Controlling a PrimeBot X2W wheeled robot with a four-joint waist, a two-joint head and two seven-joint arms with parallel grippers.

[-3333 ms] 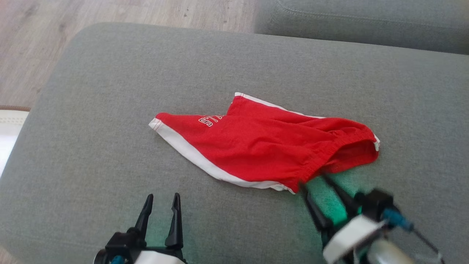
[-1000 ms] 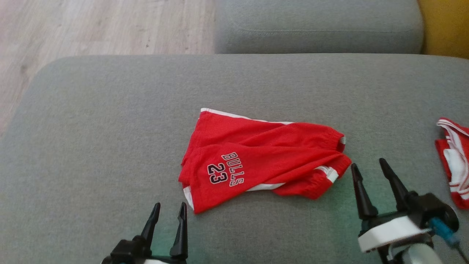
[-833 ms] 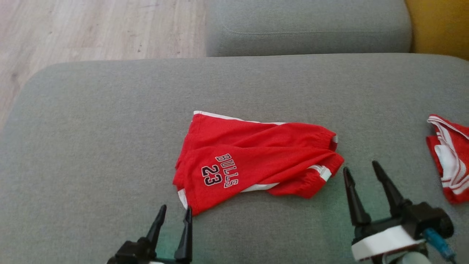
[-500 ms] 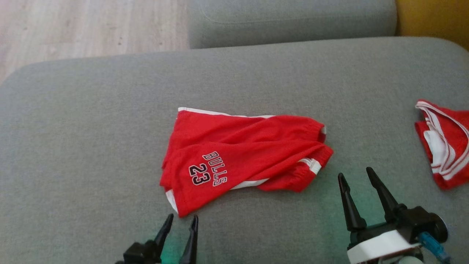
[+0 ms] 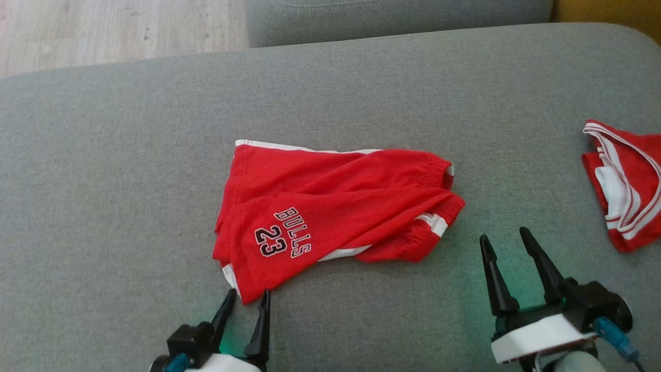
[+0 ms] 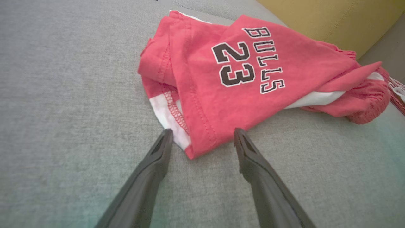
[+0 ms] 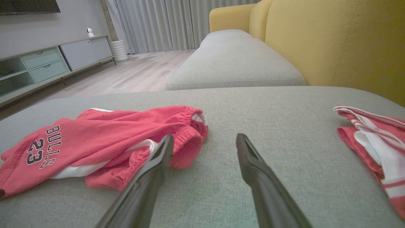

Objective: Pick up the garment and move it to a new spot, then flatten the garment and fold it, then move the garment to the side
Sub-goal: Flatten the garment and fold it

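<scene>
Shorts [image 5: 335, 196], rumpled red knit, on woven grey cushion [image 5: 103, 155]; left hand [image 5: 249, 293], right hand [image 5: 503, 233] spread empty.

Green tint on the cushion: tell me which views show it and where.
Head view: green glow on the cushion under the left gripper and around the right gripper. Left wrist view: teal cast at lower left and right edge.

Left hand [image 5: 249, 292] and right hand [image 5: 503, 234]: black tapered fingers [image 5: 498, 289], white cuffs [image 5: 537, 336].

Soft even daylight, faint shadows; green glow on cushion [image 5: 465, 279]; wrist-view edges warped.
</scene>
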